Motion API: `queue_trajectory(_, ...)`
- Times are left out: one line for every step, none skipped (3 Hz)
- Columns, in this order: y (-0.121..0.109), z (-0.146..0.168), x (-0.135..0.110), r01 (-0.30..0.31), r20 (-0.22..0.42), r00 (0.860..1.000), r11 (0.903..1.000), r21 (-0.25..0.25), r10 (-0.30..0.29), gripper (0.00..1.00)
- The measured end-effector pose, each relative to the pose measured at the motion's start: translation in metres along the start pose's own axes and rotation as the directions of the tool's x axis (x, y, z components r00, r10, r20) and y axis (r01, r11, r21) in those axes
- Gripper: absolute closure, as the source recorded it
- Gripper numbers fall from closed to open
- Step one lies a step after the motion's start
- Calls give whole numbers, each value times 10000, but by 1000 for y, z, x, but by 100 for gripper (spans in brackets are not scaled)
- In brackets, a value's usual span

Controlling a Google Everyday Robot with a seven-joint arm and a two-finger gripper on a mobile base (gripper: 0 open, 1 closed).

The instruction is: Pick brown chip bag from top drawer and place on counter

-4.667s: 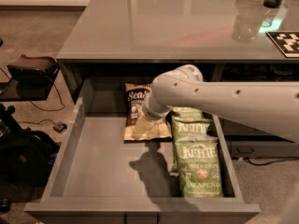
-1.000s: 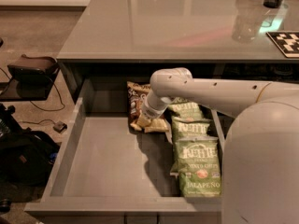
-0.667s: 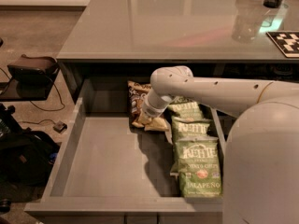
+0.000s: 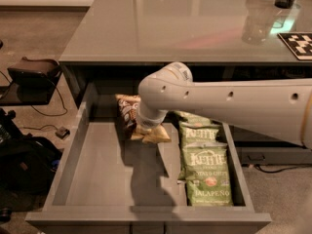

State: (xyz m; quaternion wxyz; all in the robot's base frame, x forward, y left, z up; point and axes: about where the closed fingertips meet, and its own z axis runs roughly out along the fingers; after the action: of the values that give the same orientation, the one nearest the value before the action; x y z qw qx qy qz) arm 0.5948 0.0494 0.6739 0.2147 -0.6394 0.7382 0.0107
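The brown chip bag (image 4: 126,115) lies crumpled at the back of the open top drawer (image 4: 97,165), with its tan bottom band (image 4: 152,135) sticking out towards the front. My gripper (image 4: 145,126) is down on the bag, under the wrist at the end of my grey arm (image 4: 229,101), which reaches in from the right. The arm hides the middle of the bag. The grey glossy counter (image 4: 165,28) lies just above and behind the drawer.
Three green Kettle Jalapeno bags (image 4: 205,174) lie along the drawer's right side, right next to the brown bag. A dark cup (image 4: 256,26) and a checkered marker (image 4: 298,44) stand at the counter's far right. A black bag (image 4: 24,165) lies on the floor at the left.
The bag lay flat 4.7 s ago and is now crumpled under the wrist. In the last second the arm and bag have shifted a little to the left.
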Motion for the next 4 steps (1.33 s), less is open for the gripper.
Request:
queue_trajectory(34,-36,-9,1300,-449,9906,9914,116,-1293,100)
queue_trajectory(51,-75,-9,1616,-544,9860,9837,786,-1577,100)
queue_trajectory(44,-122,-1,1015,-177,9948,9786,1791,-999,100)
queue_trajectory(13,-165,22,-137,493,9988,9701,2424,18,100)
